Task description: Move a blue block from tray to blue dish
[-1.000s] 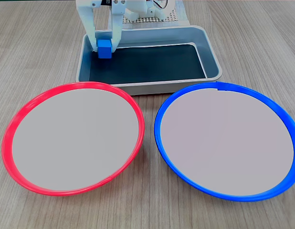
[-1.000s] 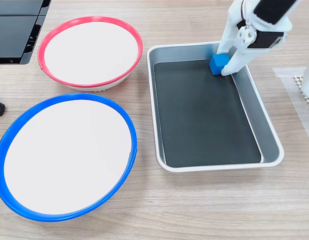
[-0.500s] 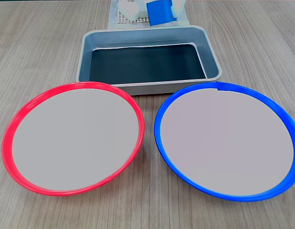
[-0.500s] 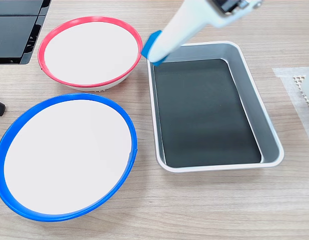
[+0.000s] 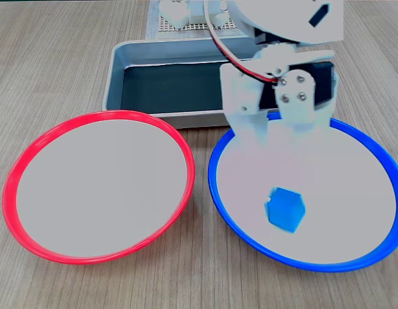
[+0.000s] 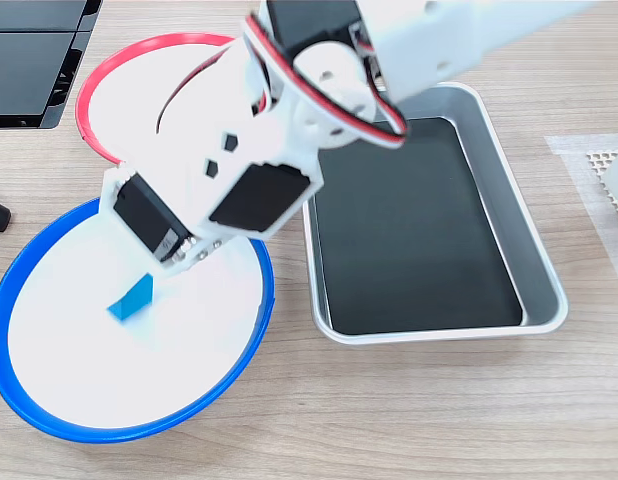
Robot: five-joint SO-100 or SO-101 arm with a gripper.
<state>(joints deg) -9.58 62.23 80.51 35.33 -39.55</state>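
Observation:
The blue block (image 5: 287, 211) hangs tilted low over the pale inside of the blue dish (image 5: 215, 183), toward its near side. My gripper (image 5: 284, 205) reaches down from the white arm and is shut on the block; its white fingers blend into the dish's inside. In the other fixed view the block (image 6: 131, 298) shows as a thin blue sliver between the fingers of the gripper (image 6: 129, 302), over the middle of the blue dish (image 6: 139, 432). The grey tray (image 5: 115, 71) behind the dishes holds nothing on its dark bottom, and its right part lies behind the arm.
A red-rimmed dish (image 5: 102, 116) of equal size sits beside the blue one, partly behind the arm in the other fixed view (image 6: 179, 38). A perforated mat (image 5: 186, 27) lies behind the tray. A black flat object (image 6: 29, 60) fills the top-left corner.
The arm has swung from above the tray's far edge over to the blue dish and lowered, carrying the blue block. The tray now has nothing in it.

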